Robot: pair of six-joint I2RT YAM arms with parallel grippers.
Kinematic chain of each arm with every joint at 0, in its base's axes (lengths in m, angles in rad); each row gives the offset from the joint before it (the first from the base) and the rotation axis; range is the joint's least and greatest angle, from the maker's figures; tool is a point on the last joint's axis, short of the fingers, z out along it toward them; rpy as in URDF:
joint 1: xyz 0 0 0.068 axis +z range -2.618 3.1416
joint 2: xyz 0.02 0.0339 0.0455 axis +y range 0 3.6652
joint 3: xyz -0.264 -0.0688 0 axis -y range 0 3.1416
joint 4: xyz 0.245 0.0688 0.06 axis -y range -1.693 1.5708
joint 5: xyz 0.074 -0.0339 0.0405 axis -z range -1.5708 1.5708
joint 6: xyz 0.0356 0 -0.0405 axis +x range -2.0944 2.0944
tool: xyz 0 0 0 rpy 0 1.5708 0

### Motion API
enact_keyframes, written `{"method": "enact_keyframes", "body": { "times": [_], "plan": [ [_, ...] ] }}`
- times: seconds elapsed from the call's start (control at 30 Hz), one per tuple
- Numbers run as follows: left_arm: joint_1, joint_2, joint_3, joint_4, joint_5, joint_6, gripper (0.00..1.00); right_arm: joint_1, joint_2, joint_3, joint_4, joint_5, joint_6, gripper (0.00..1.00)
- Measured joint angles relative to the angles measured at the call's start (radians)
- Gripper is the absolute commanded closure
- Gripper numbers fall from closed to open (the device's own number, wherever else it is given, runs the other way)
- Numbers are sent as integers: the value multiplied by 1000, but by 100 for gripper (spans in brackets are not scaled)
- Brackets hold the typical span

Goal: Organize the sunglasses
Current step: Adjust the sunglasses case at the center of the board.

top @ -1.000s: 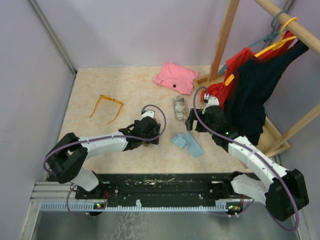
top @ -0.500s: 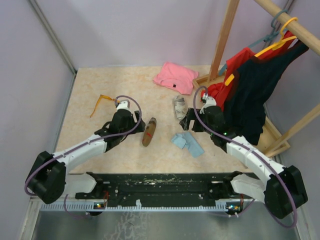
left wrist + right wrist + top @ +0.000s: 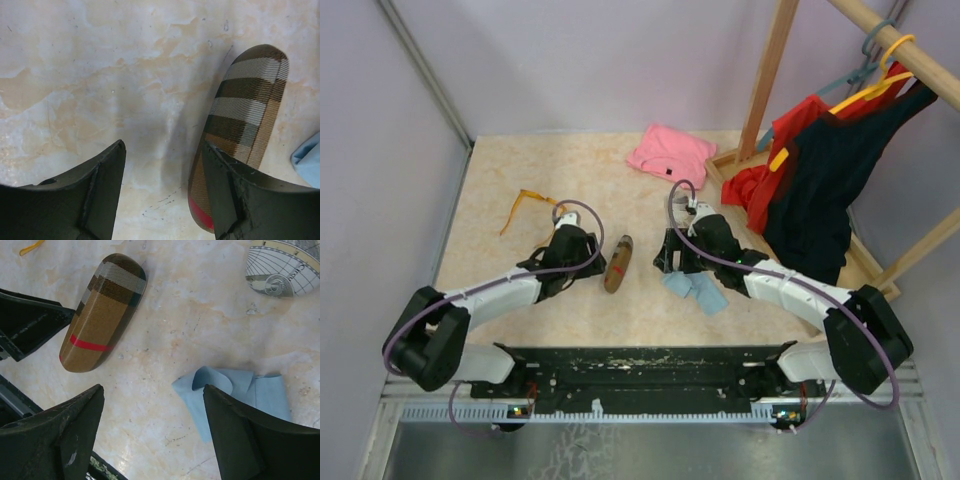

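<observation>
Far left on the tabletop (image 3: 520,150), the orange sunglasses (image 3: 527,195) lie open. Their front bar runs roughly left to right along the far side and their thin arms trail back toward the near edge, one partly hidden behind the wrist cable. Next comes the left arm (image 3: 500,290). Its jaws are spread with nothing but bare marble between them, and they point to the right at the brown plaid case (image 3: 245,120), one jaw just against its red-striped end. So the glasses sit behind and to the far left of those jaws, and I judge this arm much the nearer of the two; it would have to swing back leftward to reach them. The case lies with its long axis running near to far, slightly slanted. To its right the right arm (image 3: 780,285) hangs with jaws wide apart and empty over the blue cloth (image 3: 235,395), with the grey-patterned case (image 3: 282,267) just beyond. I cannot see the red pair anywhere.
</observation>
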Motion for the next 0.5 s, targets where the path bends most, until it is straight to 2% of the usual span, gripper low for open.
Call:
{"method": "enact_keyframes", "body": {
  "times": [0.23,0.5],
  "plan": [
    [0,90,13,3,48,14,34,14,40,12,23,0,26,21],
    [0,104,50,26,106,30,34,15,40,12,23,13,34,21]
  ]
}}
